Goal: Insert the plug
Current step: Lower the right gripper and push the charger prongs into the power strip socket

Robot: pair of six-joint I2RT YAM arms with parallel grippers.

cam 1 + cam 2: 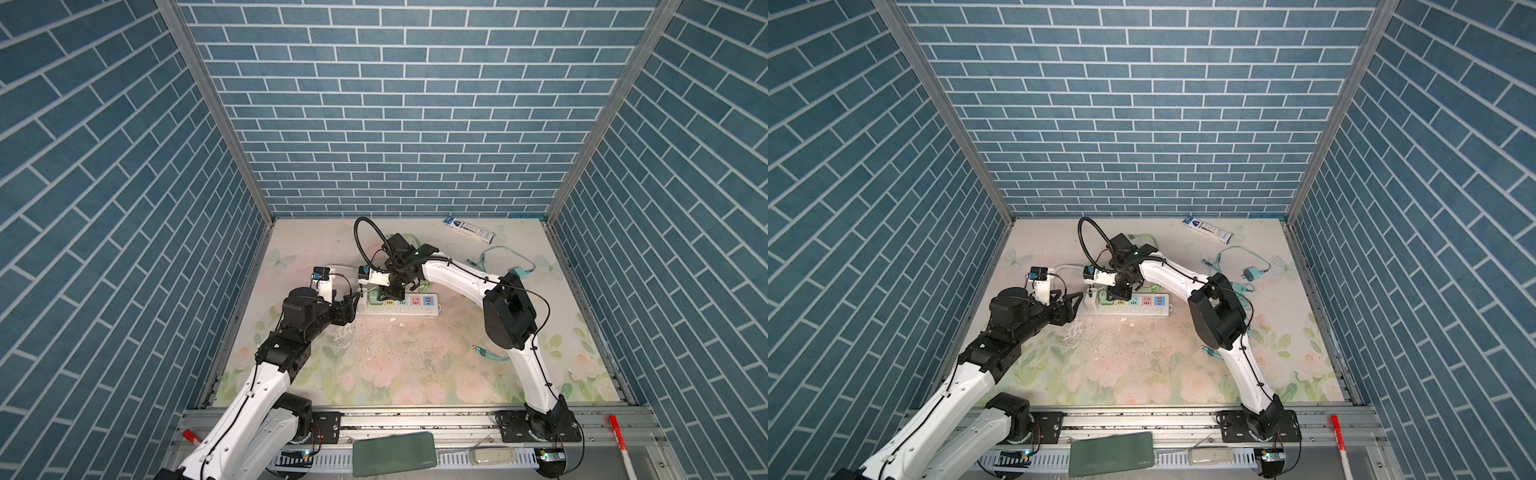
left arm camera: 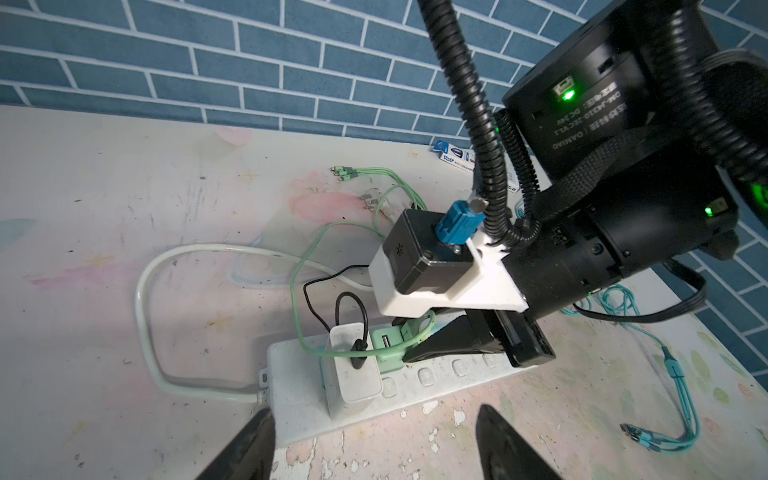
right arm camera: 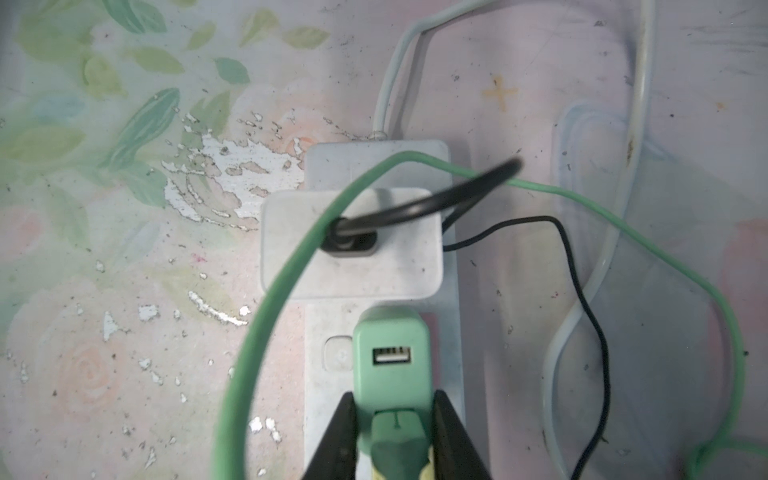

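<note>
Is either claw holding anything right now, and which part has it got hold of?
The right gripper pinches the green charger by its two sides, at the power strip. The left gripper is open and holds nothing.

Power strip, cables on floral table

The power strip lies on the bench, left of centre. An adapter stands on its left end, the plug just beside it on the right. A carton lies near the far edge.
</note>
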